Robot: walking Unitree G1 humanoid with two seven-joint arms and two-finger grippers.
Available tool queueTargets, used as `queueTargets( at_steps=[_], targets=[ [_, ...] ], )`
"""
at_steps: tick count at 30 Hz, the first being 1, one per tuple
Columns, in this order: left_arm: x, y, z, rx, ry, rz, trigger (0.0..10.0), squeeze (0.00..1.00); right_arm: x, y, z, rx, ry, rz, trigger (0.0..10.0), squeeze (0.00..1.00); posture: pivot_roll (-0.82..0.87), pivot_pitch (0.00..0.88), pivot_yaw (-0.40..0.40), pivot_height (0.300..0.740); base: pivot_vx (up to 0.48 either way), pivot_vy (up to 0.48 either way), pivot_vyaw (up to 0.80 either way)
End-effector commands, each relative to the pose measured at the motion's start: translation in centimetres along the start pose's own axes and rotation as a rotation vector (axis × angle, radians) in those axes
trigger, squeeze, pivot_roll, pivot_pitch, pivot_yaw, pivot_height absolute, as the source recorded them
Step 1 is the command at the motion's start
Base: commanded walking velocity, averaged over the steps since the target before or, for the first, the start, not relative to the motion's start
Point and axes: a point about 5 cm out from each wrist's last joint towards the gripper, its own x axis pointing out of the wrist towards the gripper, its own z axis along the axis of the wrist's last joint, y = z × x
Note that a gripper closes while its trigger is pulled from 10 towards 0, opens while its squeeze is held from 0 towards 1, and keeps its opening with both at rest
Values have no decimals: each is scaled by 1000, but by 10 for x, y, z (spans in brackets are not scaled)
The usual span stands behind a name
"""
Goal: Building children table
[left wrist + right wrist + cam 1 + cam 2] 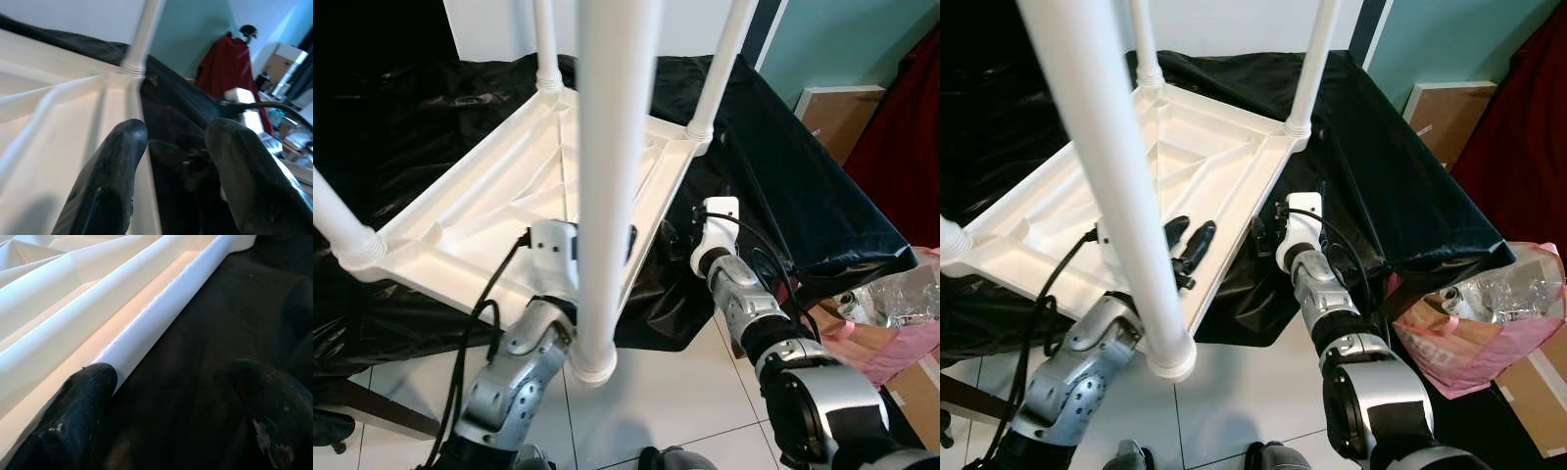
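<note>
**Four legs up, both grippers at the near rim**

The white plastic children's table lies upside down on a black plastic sheet spread over a low support, its four white legs pointing up from the corners. The near-corner leg rises right in front of the head camera, its socket collar overhanging the sheet's near edge above the floor.

The left gripper reaches over the tabletop's near rim with its two black fingers spread apart, both over the ribbed underside, clamping nothing. The right gripper sits just beside the same rim, further toward the right corner; its fingers are also spread, one tip touching the white edge and the other over the black sheet.

The likely trouble: the sheet looks slick, so a sideways push on the rim could slide the whole table or tip it off the near edge. The left forearm is close to the near leg, and a bump might loosen it in its socket.

Below is a white tiled floor. To the right stand a clear bag of parts, cardboard, a teal wall and red cloth.
</note>
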Motion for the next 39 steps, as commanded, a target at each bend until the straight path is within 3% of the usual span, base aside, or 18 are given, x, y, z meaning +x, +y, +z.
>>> queueTargets(
  at_steps=[1,10,11,12,16,23,27,33,39],
  targets=[
    [5,-20,-4,3,11,-197,10000,0,4,17,5,-16,-22,77,10000,0,96,115,-129,740,0,0,0],
    [14,-7,-3,96,20,-131,10000,0,2,4,2,-59,-14,26,10000,0,98,114,-129,740,0,0,0],
    [14,0,-2,122,25,-107,10000,0,-1,-1,0,-64,-21,9,10000,0,98,111,-125,740,0,0,0],
    [12,18,1,188,40,-52,10000,0,-7,-15,-4,-71,-43,-38,10000,0,95,111,-122,740,0,0,0],
    [11,30,4,219,57,-17,10000,0,-12,-23,-5,-80,-68,-64,10000,0,88,110,-117,740,0,0,0],
    [2,67,16,292,91,88,10000,0,-34,-37,-9,-98,-166,-103,10000,0,67,117,-101,740,0,0,0],
    [-5,73,18,365,120,72,10000,0,-42,-39,-12,-113,-175,-99,10000,0,58,122,-100,740,0,0,0],
    [-33,78,5,447,323,-74,10000,0,-65,-52,-15,-139,-189,-88,10000,0,26,133,-83,740,0,0,0],
    [-41,85,-2,486,410,-109,10000,0,-76,-62,-13,-163,-185,-107,10000,0,16,138,-74,740,0,0,0]
  ],
)
